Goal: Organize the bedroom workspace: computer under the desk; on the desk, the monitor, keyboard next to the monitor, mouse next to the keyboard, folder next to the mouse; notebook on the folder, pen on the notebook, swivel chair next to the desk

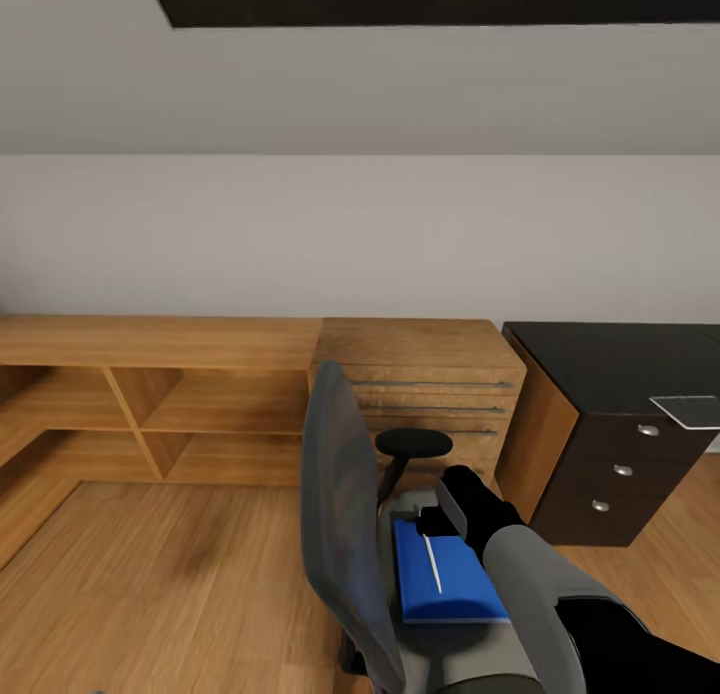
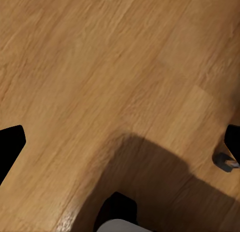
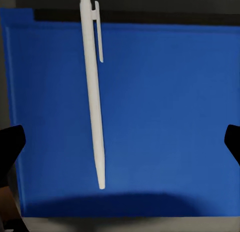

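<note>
chair back (image 1: 345, 514) and armrest (image 1: 413, 442) flank the folder (image 1: 455, 584).

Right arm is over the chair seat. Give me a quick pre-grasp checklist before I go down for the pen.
1. Pen lies loose on the blue folder: ok.
2. Right gripper jaws open, empty, tips either side of the folder: ok.
3. Pen centred between the jaws: not ok, it sits off to one side.
4. Folder on the swivel chair seat: ok.
5. Desk top has bare room: ok.
6. Left gripper open over the wooden floor, holding nothing: ok.
</note>
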`<state>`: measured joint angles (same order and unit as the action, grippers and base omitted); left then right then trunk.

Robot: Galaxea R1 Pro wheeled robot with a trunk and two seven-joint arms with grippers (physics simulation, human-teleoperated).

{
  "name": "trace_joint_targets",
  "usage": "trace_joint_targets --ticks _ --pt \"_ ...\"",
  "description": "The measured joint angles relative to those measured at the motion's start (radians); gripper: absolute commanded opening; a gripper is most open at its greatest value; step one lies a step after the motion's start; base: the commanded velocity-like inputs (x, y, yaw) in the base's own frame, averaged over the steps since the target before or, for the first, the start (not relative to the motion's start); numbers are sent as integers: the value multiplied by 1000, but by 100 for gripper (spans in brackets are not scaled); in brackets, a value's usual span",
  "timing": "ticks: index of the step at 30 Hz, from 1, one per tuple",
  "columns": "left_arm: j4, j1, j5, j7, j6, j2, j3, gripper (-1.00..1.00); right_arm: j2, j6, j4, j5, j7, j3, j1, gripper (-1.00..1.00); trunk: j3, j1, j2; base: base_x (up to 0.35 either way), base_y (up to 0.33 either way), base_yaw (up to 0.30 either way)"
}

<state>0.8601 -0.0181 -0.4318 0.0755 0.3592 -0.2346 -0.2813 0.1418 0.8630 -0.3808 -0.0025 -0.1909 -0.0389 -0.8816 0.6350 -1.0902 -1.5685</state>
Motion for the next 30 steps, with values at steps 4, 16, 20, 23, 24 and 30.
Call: trace_joint_targets --ticks 4,16,20,23,24,30 --pt "0 0 1 0 0 0 0 100 -1 0 0 0 0 0 0 100 6 -8 -14 0 0 0" --pt "0 0 2 1 0 0 1 100 -1 0 0 0 0 0 0 100 25 -31 -56 0 0 0" --pt "0 0 2 1 1 -1 0 100 -1 0 1 0 0 0 0 100 25 -31 -56 0 0 0" --pt "0 0 2 2 2 -2 0 100 -1 1 0 0 0 0 0 100 25 -31 -56 0 0 0" --pt "0 0 2 2 2 -2 0 100 -1 2 0 0 0 0 0 100 25 -31 -56 0 0 0" --pt "0 0 2 2 1 -2 1 100 -2 4 1 0 0 0 0 100 38 -46 -84 0 0 0"
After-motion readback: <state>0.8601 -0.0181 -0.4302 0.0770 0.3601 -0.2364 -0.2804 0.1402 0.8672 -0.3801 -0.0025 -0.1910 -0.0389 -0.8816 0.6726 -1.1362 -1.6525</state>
